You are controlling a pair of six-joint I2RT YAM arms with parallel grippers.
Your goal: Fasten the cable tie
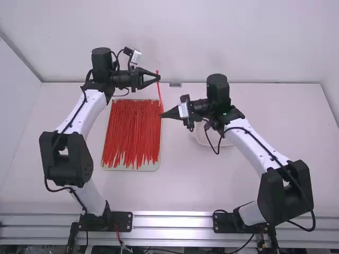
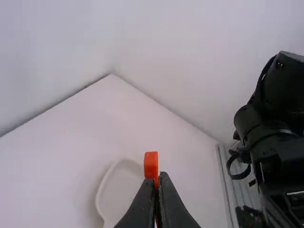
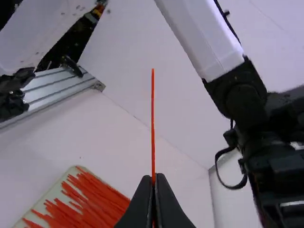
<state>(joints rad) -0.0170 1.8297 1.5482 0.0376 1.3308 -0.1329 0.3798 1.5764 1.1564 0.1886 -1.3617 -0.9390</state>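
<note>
The white desk point(image 1: 212, 174) is smooth and matt. It has open surface in front of both arms and out to the right, a pale wall along its far edge, and a ribbed aluminium rail point(image 1: 169, 217) along its near edge. Left of the middle lies a flat beige tray point(image 1: 132, 168) with rounded corners, carrying a dense layer of loose red ties point(image 1: 132, 132), thin and straight, laid roughly parallel. A white rounded dish point(image 1: 225, 143) sits on the desk beneath the right arm's wrist, just right of the tray.

One red plastic cable tie point(image 1: 158, 90) is held in the air above the tray's far right corner, lying nearly level between the two hands. The left hand point(image 1: 153, 78) reaches in level from the left, and its black fingers are pressed together on the tie close to its blocky head point(image 2: 150, 164). The right hand point(image 1: 164, 113) points left from nearer the front, with its fingers pinching the thin tail end. In the right wrist view the strip point(image 3: 152, 123) runs straight up from the closed tips point(image 3: 153, 183). The left arm rises steeply from its base, while the right arm is bent at the elbow.
</note>
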